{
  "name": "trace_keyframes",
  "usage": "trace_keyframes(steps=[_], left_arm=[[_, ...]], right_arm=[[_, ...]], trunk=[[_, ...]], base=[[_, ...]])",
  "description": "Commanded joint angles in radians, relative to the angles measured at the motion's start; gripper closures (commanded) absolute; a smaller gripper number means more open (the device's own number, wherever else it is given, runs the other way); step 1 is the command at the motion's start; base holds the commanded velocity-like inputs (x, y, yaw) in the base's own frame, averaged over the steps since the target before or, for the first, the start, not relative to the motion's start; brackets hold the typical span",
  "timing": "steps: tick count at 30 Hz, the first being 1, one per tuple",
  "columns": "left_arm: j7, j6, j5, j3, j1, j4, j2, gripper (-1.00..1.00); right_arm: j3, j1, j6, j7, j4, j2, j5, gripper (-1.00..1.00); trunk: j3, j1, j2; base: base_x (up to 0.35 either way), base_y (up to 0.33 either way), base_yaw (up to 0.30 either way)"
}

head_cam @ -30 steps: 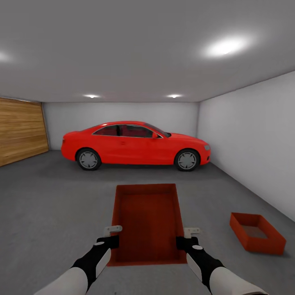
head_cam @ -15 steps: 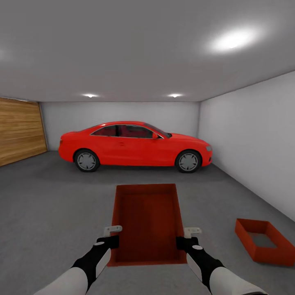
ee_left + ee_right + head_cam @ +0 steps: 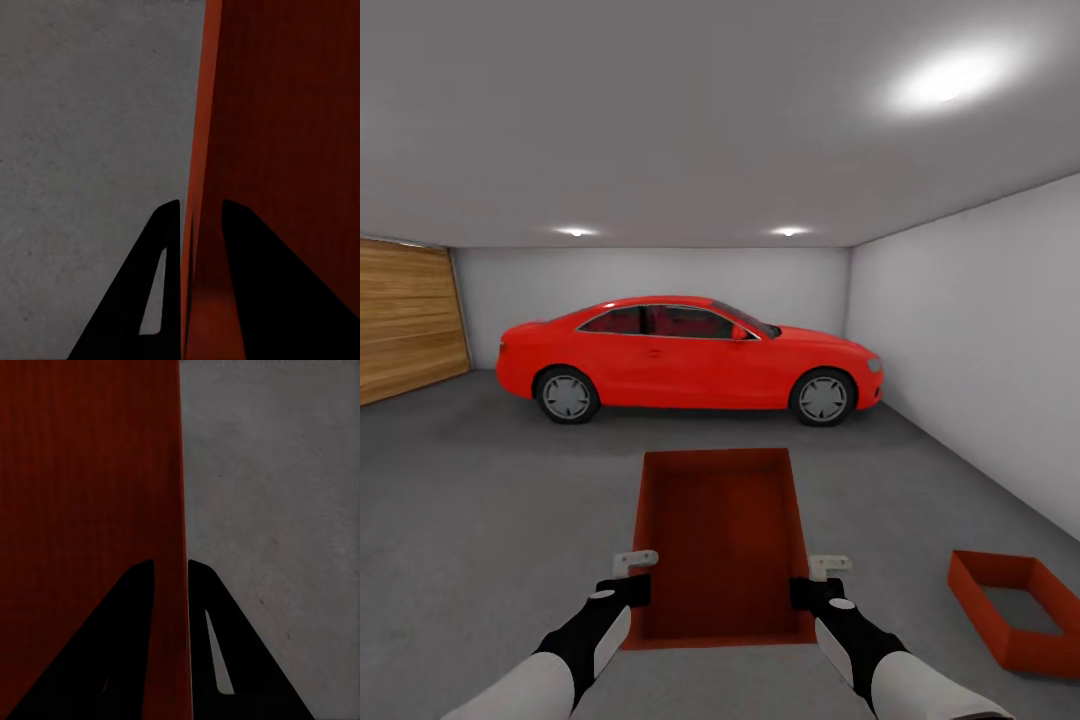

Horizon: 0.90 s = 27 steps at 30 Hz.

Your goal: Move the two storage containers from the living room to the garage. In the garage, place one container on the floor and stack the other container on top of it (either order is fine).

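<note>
I am in the garage, holding an orange-red storage container (image 3: 722, 535) level in front of me above the dark grey floor (image 3: 490, 500). My left gripper (image 3: 634, 578) is shut on its left wall (image 3: 196, 225), one finger on each side. In the same way my right gripper (image 3: 812, 582) is shut on the right wall (image 3: 171, 585). The second storage container (image 3: 1018, 610) lies on the floor at the lower right, near the white wall and partly cut off by the picture's edge.
A red car (image 3: 685, 358) is parked across the far end of the garage. A wooden panel wall (image 3: 405, 315) stands at the left and a plain white wall (image 3: 980, 340) runs along the right. Open floor lies between me and the car.
The whole view has shifted: the container on the floor has slid right and down in the picture and the car looks slightly larger. My grip on the carried container is unchanged.
</note>
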Motion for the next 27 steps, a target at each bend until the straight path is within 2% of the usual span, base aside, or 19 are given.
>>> trace_keyframes(steps=[1,10,27], left_arm=[[0.027,-0.027,-0.012,0.017,0.000,-0.016,0.033,1.00],[0.027,-0.027,-0.012,0.017,0.000,-0.016,0.033,1.00],[0.027,-0.027,-0.012,0.017,0.000,-0.016,0.033,1.00]], right_arm=[[-0.003,0.000,-0.004,-0.009,0.003,-0.001,-0.009,1.00],[-0.003,0.000,-0.004,-0.009,0.004,-0.001,-0.009,1.00],[-0.003,0.000,-0.004,-0.009,0.004,-0.001,-0.009,1.00]], trunk=[[-0.001,0.001,-0.001],[-0.001,0.001,-0.001],[0.005,0.001,-0.001]], base=[[0.322,0.000,0.000],[0.322,0.000,-0.031],[0.321,0.000,-0.235]])
